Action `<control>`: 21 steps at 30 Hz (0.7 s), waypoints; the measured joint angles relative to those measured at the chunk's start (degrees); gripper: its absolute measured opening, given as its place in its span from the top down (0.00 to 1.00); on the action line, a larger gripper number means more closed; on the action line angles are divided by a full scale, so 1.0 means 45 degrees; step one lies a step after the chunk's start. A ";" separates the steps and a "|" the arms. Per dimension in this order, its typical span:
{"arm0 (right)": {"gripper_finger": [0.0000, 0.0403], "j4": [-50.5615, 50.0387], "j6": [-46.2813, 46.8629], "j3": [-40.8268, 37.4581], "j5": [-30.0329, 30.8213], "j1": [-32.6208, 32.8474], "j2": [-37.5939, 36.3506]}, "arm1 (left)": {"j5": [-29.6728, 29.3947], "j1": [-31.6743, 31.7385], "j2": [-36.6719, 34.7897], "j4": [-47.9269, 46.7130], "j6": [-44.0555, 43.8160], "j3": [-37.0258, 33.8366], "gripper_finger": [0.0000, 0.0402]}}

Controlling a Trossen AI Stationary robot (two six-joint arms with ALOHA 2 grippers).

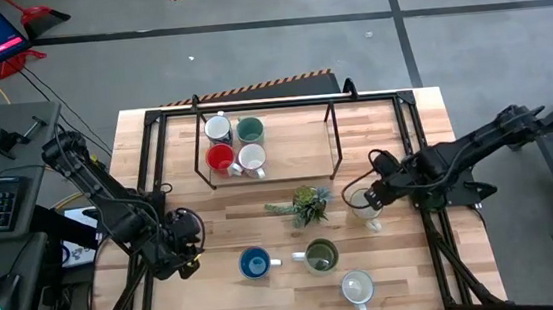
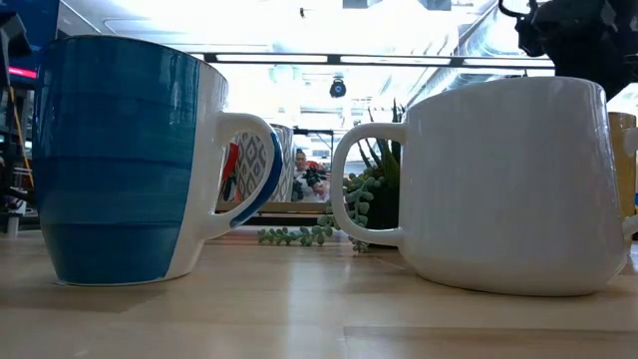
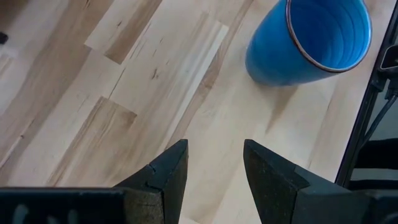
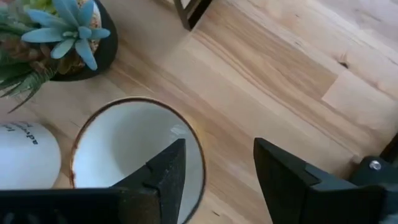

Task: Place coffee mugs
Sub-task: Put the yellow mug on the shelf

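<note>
Up close in the low view, a blue mug and a white mug stand apart on the bench, a trailing plant showing between them.

From above, four mugs sit inside the black wire rack toward the far edge: white, teal, red, white. An olive mug and the blue one stand near the front edge. The left gripper waits by the left edge.

Left wrist view: jaws spread, nothing between them, the blue mug ahead.

Right wrist view: the right gripper hangs released over the rim of a cream mug, both fingers still above it, I'd judge, though contact is hard to read.

Looks like the pick-up step: next it must clamp that wall, lift, and carry toward the rack.
</note>
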 joint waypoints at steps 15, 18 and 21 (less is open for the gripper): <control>0.58 0.0514 -0.2250 0.0000 -0.0972 -0.0010 0.2475 | 0.0024 -0.0003 0.0000 0.0223 -0.0005 -0.0004 0.63; 0.58 0.0520 -0.2301 0.0000 -0.0965 -0.0010 0.2977 | 0.0026 -0.0004 0.0000 0.0223 -0.0005 -0.0005 0.63; 0.58 0.0576 -0.2297 0.0000 -0.0965 -0.0010 0.3422 | 0.0024 -0.0003 0.0000 0.0222 -0.0005 -0.0005 0.63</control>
